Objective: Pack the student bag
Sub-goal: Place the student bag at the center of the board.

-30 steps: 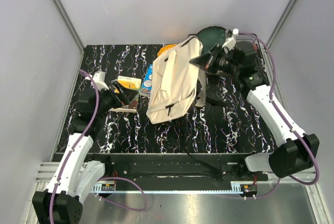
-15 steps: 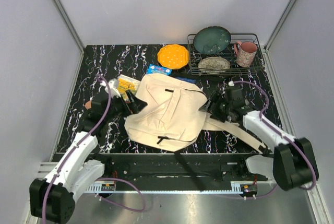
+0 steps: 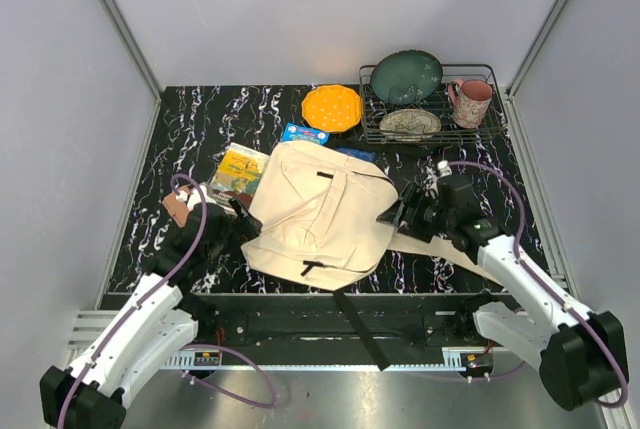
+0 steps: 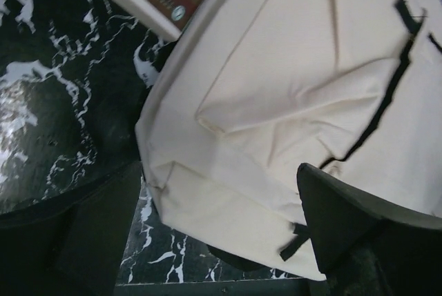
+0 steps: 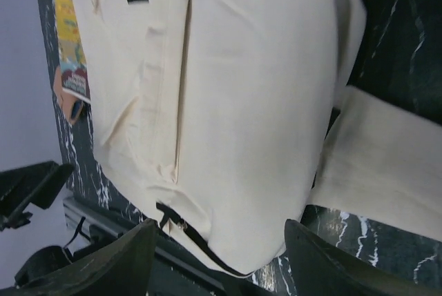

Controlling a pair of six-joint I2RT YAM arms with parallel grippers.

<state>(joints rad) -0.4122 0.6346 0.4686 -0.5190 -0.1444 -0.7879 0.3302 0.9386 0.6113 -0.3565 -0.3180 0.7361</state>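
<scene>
**Both arms low at the bag, jaws wide, nothing held**

Left arm: reaches from the near-left corner toward the bench middle, forearm low over the top. The left gripper (image 3: 240, 212) sits at the left side of the student bag (image 3: 320, 214). In the wrist view its fingers (image 4: 90, 234) are spread wide. The bag's lower left corner lies in the gap between them, and neither pad is on the fabric.

Right arm: comes in from the near-right corner, elbow bent, wrist turned toward the left edge. The right gripper (image 3: 392, 211) is just beside the bag's right side. Its fingers (image 5: 110, 261) also stand far apart, with the cloth beyond the tips and nothing pinched.

Bag: lies flat in the middle of the bench, closer to the near edge, front pocket up, between the two grippers. A black strap (image 3: 360, 324) trails over the near edge. A beige strap (image 3: 445, 247) runs toward the near-right corner under the right arm.

Surroundings: a yellow book (image 3: 238, 171) lies just beside the bag's far-left side, and I cannot tell whether its corner goes under the fabric. A blue book (image 3: 303, 134) shows at the bag's far edge. An orange plate (image 3: 332, 107) and a wire rack (image 3: 487, 74) sit along the far edge. The rack holds a teal plate (image 3: 406, 74), a patterned bowl (image 3: 410, 122) and a pink mug (image 3: 470, 101).
</scene>
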